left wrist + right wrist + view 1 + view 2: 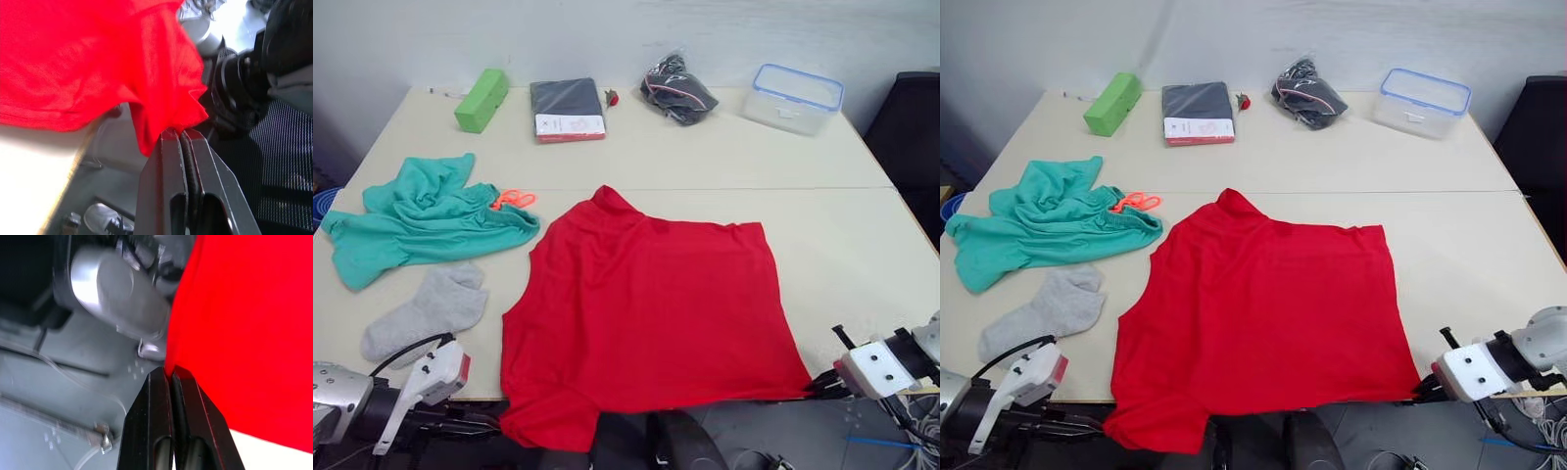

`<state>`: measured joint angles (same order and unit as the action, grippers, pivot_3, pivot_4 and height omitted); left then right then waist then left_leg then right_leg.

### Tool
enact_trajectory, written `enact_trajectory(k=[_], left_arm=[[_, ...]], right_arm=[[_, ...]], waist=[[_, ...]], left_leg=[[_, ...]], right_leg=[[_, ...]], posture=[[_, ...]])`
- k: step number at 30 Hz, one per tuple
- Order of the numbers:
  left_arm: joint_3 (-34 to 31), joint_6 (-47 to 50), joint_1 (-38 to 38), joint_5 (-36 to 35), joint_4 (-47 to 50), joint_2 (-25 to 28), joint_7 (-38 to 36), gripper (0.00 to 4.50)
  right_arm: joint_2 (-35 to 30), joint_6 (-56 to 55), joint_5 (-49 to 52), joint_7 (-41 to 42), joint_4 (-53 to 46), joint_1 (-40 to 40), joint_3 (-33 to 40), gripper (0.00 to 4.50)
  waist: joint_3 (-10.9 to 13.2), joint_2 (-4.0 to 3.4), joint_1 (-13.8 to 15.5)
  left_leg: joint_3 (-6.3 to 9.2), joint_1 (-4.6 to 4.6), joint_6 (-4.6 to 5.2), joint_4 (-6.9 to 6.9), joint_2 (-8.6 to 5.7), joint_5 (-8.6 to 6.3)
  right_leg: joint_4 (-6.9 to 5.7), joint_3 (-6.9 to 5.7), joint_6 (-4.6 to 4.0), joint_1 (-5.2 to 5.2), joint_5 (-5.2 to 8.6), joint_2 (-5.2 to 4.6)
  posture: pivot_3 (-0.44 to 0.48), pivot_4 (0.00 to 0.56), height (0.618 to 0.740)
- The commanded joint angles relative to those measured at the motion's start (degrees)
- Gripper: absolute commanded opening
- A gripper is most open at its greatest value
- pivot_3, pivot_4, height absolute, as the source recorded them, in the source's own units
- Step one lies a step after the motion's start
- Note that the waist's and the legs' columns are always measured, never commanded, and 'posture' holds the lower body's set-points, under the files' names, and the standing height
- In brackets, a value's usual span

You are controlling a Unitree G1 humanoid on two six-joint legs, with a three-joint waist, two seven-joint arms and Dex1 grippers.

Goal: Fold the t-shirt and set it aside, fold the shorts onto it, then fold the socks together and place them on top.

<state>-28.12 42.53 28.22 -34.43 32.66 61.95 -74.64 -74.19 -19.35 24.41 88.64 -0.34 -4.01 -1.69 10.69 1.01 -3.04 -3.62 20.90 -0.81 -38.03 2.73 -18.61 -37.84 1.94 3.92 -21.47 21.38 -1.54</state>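
Observation:
The red t-shirt [646, 304] lies spread flat on the middle of the table, its near side hanging over the front edge. My left gripper [178, 133] is shut on the near sleeve beyond the table edge. At the near right corner, my right gripper [168, 372] is shut on the hem. The teal shorts [421, 225] lie crumpled at the table's left, orange drawstring [514, 199] showing. The grey socks [431, 308] rest just in front of the shorts, left of the t-shirt.
Along the back edge stand a green box [481, 98], a dark folded pack with a white label [567, 108], a black bundle with pink trim [677, 90] and a clear container with a blue rim [796, 98]. A black chair [915, 127] stands at the right.

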Motion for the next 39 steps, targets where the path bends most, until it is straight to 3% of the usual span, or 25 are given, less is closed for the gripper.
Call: enact_trajectory(k=[1, 7, 13, 18, 28, 39], left_arm=[[-2.3, 4.3, -6.3, -5.7, -3.5, -0.3, 1.8, 0.00], [1.4, 13.3, -23.3, -10.3, -13.5, -0.7, 9.5, 0.00], [8.3, 16.4, -34.7, -5.5, -23.0, -4.1, 20.8, 0.00], [12.2, 17.5, -41.5, -3.8, -26.2, -9.9, 27.2, 0.00], [15.3, 12.3, -42.8, -1.8, -24.9, -14.0, 28.6, 0.00], [18.6, 5.6, -45.3, 2.6, -29.2, -14.5, 27.2, 0.00]], right_arm=[[-4.5, 12.5, 10.5, 3.8, -4.1, 0.9, 2.2, 0.02], [-9.3, 27.4, 21.1, 3.9, -2.2, 12.1, -7.0, 0.02], [-5.4, 38.5, 23.3, 3.9, 4.1, 27.5, -19.9, 0.02], [1.8, 44.1, 21.2, 3.9, 13.8, 37.7, -26.8, 0.02], [13.4, 42.4, 10.7, 3.9, 32.8, 44.8, -26.4, 0.02], [19.7, 32.6, -1.7, 3.9, 48.5, 51.9, -22.7, 0.02]], waist=[[0.0, -0.05, 0.0], [0.0, -0.04, -0.2], [0.0, -0.04, -0.2], [0.0, -0.03, -0.1], [0.0, -0.01, -0.1], [0.0, -0.02, -0.2]], left_leg=[[0.02, 0.00, -0.01, 0.00, 0.00, 0.00], [0.08, 0.04, -0.01, 0.01, 0.01, 0.00], [0.10, 0.27, 0.01, 0.00, -0.01, -0.01], [0.07, 0.50, -0.01, -0.16, -0.02, -0.01], [-0.07, 0.70, -0.44, -0.32, -0.04, 0.24], [-0.14, 0.70, -0.47, -0.39, -0.04, 0.26]], right_leg=[[-0.01, 0.00, 0.00, 0.00, 0.00, 0.00], [-0.04, -0.06, 0.00, -0.10, 0.00, -0.02], [-0.09, -0.08, 0.00, -0.36, 0.00, -0.06], [-0.31, -0.06, 0.01, -0.63, 0.00, -0.07], [-0.80, 0.04, 0.00, -1.02, 0.00, -0.06], [-0.90, 0.07, 0.00, -1.03, 0.00, -0.02]], posture=[[0.000, 0.150, 0.740], [0.000, 0.150, 0.740], [0.000, 0.150, 0.740], [0.000, 0.150, 0.740], [0.000, 0.150, 0.740], [0.000, 0.150, 0.740]])
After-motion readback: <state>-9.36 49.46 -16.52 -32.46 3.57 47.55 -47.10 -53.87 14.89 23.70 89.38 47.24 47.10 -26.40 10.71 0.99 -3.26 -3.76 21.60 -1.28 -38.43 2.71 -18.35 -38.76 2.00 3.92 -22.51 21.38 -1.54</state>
